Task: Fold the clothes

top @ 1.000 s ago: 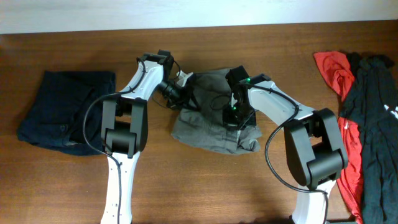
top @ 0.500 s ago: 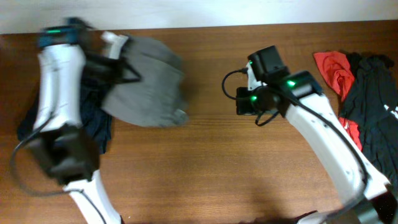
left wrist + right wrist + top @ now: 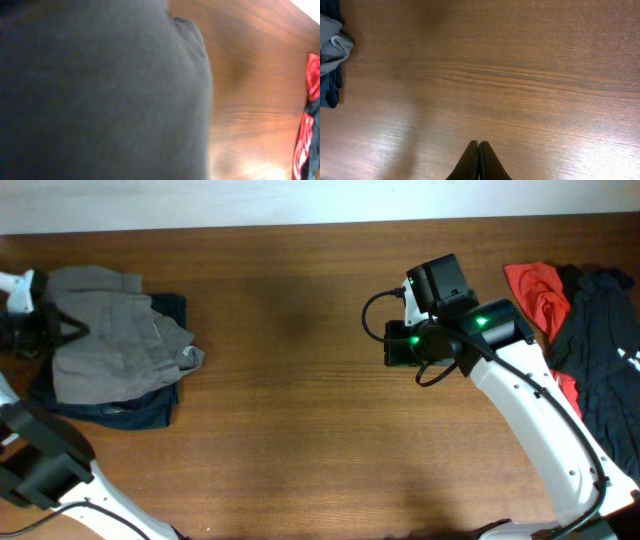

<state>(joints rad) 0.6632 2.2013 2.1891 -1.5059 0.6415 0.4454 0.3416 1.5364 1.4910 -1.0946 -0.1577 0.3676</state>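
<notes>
Grey shorts [image 3: 115,340] lay crumpled atop the navy folded garment [image 3: 150,408] at the desk's [image 3: 300,430] left end, with the left pincer [image 3: 68,332] at their edge; I could not tell its grip. The right pincer [image 3: 478,150], pressed together, hung mid-desk. A red garment [image 3: 535,295] and a black garment [image 3: 600,360] lay far right.

Clothes [image 3: 115,345] atop folded garment [image 3: 150,408], far left.

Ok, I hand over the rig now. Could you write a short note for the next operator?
Left gripper: at the left edge of the grey shorts, grip not visible.
Right gripper: shut, empty, above the bare table.
Grey shorts: a loose bundle on top of the navy garment, far left.
Under way: shorts being stacked there.
Left: tidy the fold if needed, let go.
</notes>
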